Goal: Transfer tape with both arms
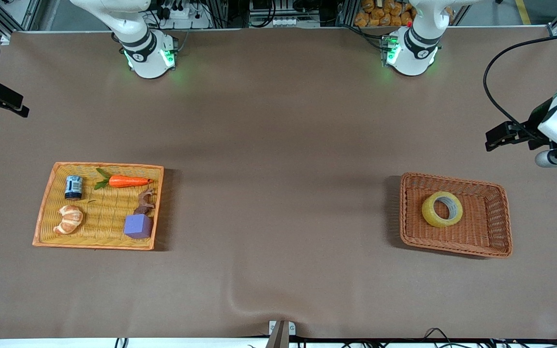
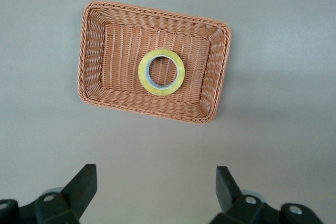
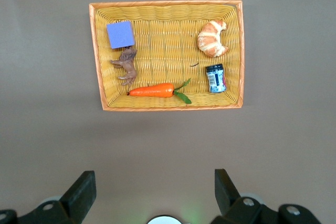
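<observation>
The tape (image 1: 442, 209) is a yellowish ring with a grey-white core. It lies flat in a brown wicker basket (image 1: 498, 227) toward the left arm's end of the table. It also shows in the left wrist view (image 2: 161, 72), in the middle of the basket (image 2: 93, 66). My left gripper (image 2: 156, 182) is open and empty, high over the bare table beside the basket. My right gripper (image 3: 155, 184) is open and empty, high over the table beside a yellow tray (image 3: 98, 51). Only the arm ends show at the edges of the front view.
The yellow wicker tray (image 1: 45, 217), toward the right arm's end, holds a carrot (image 1: 128, 181), a small can (image 1: 73, 187), a croissant (image 1: 69, 219), a purple cube (image 1: 138, 225) and a brown toy animal (image 1: 145, 202). The cloth has a ridge (image 1: 240, 297) near the front edge.
</observation>
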`<action>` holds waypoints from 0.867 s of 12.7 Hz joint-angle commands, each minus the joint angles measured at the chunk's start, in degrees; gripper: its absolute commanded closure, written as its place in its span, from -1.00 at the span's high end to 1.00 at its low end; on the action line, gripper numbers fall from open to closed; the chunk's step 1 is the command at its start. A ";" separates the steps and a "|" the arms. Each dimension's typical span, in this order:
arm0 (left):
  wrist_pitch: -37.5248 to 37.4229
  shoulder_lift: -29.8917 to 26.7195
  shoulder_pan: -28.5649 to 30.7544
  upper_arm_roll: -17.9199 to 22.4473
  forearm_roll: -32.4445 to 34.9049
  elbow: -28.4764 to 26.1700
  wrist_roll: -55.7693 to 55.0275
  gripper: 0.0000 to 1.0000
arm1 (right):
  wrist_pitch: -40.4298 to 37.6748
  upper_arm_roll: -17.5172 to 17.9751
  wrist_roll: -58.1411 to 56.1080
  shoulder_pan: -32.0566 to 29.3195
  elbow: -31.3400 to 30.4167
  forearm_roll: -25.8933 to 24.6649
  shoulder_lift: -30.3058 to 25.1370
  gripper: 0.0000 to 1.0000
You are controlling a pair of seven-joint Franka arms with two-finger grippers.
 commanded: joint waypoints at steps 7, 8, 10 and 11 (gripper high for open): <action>1.08 -2.52 -4.83 4.94 0.24 -0.50 -0.15 1.00 | -0.47 -0.01 0.17 0.27 -1.60 0.07 -1.56 1.00; 0.99 -2.34 -4.83 4.95 0.33 0.11 -0.32 1.00 | -0.47 -0.01 0.08 0.27 -1.60 0.07 -1.48 1.00; -0.32 -2.34 -5.01 4.77 0.77 0.47 -0.24 1.00 | -0.82 -0.01 0.08 0.18 -1.60 0.07 -1.56 1.00; -1.20 -2.43 -5.01 4.77 0.34 0.56 -0.24 1.00 | -0.82 -0.01 0.08 0.09 -1.60 0.07 -1.56 1.00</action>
